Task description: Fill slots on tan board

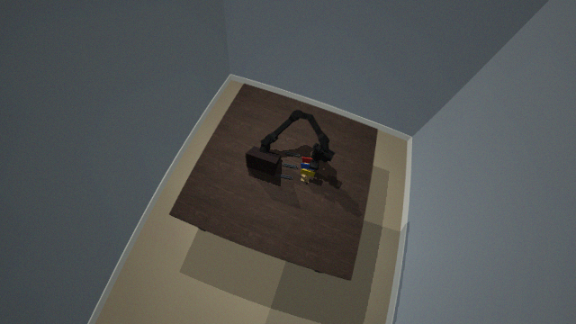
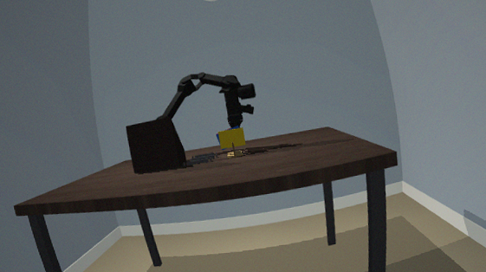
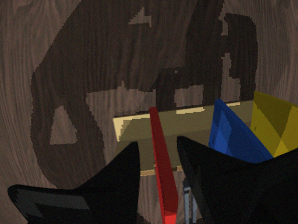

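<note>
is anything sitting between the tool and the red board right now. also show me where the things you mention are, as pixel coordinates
Nothing visible is in the way: the tool's (image 3: 158, 141) fingers stand either side of the red board (image 3: 163, 165), and the blue board (image 3: 232, 137) is outside them.

Arm arched, gripper pointing down
The single black arm (image 1: 310, 118) (image 2: 212, 78) rises, bends over at its elbow and drops through a near-vertical wrist (image 2: 232, 102); the gripper's (image 2: 235, 125) (image 3: 158, 141) two dark fingers stand apart, partly open.

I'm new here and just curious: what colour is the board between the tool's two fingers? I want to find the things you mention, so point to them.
Red (image 1: 306, 159) (image 3: 162, 160), clearest in the wrist view.
</note>
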### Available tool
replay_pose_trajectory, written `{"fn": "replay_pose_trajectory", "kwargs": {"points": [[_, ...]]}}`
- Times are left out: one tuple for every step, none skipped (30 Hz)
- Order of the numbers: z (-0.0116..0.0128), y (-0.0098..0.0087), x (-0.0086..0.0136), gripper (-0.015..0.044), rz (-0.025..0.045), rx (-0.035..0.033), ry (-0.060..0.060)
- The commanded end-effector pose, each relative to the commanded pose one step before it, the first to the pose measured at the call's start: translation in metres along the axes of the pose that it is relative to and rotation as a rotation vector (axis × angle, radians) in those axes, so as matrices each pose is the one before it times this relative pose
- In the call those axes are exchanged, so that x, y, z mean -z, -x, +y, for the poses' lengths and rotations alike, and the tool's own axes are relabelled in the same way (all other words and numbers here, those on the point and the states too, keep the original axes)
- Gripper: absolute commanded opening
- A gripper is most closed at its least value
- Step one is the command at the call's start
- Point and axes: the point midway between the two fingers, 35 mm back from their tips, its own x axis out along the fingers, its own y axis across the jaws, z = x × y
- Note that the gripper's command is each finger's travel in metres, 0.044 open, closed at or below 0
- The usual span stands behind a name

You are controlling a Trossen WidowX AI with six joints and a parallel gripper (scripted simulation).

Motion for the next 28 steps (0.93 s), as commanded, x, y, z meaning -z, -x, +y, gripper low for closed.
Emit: {"fn": "replay_pose_trajectory", "kwargs": {"points": [[0.00006,0.00000,0.00000,0.0166,0.00009,0.00056,0.0006],[0.00000,0.00000,0.00000,0.0166,0.00000,0.00000,0.0000],[0.00000,0.00000,0.00000,0.0166,0.00000,0.00000,0.0000],[0.00000,0.00000,0.00000,0.0166,0.00000,0.00000,0.0000],[0.00000,0.00000,0.00000,0.0166,0.00000,0.00000,0.0000],[0.00000,0.00000,0.00000,0.0166,0.00000,0.00000,0.0000],[0.00000,0.00000,0.00000,0.0166,0.00000,0.00000,0.0000],[-0.00016,0.00243,-0.00030,0.0166,0.00000,0.00030,0.0003],[-0.00043,0.00731,-0.00078,0.0166,0.00002,0.00078,0.0008],[-0.00057,0.01228,-0.00088,0.0166,0.00011,0.00090,0.0013],[-0.00041,0.01522,-0.00037,0.0166,0.00024,0.00042,0.0017],[-0.00006,0.01532,0.00041,0.0166,0.00031,-0.00035,0.0017],[0.00023,0.01249,0.00090,0.0166,0.00027,-0.00086,0.0015],[0.00027,0.00749,0.00078,0.0166,0.00016,-0.00077,0.0009],[0.00011,0.00250,0.00030,0.0166,0.00005,-0.00030,0.0003],[0.00000,0.00000,0.00000,0.0166,0.00000,0.00000,0.0000],[0.00000,0.00000,0.00000,0.0166,0.00000,0.00000,0.0000],[-0.00166,0.00001,-0.00092,0.0166,-0.00004,0.00008,0.0001],[-0.00084,0.00000,-0.00046,0.0166,-0.00002,0.00004,0.0000],[0.00000,0.00000,0.00000,0.0166,0.00000,0.00000,0.0000],[0.00000,0.00000,0.00000,0.0166,0.00000,0.00000,0.0000],[0.00000,0.00000,0.00000,0.0166,0.00000,0.00000,0.0000],[0.00000,0.00000,0.00000,0.0166,0.00000,0.00000,0.0000],[0.00000,0.00000,0.00000,0.0166,0.00000,0.00000,0.0000],[0.00000,0.00000,0.00000,0.0166,0.00000,0.00000,0.0000],[0.00000,0.00000,0.00000,0.0166,0.00000,0.00000,0.0000],[0.00000,0.00000,0.00000,0.0166,0.00000,0.00000,0.0000],[0.00009,0.00000,0.00058,0.0166,0.00003,0.00000,0.0000]]}}
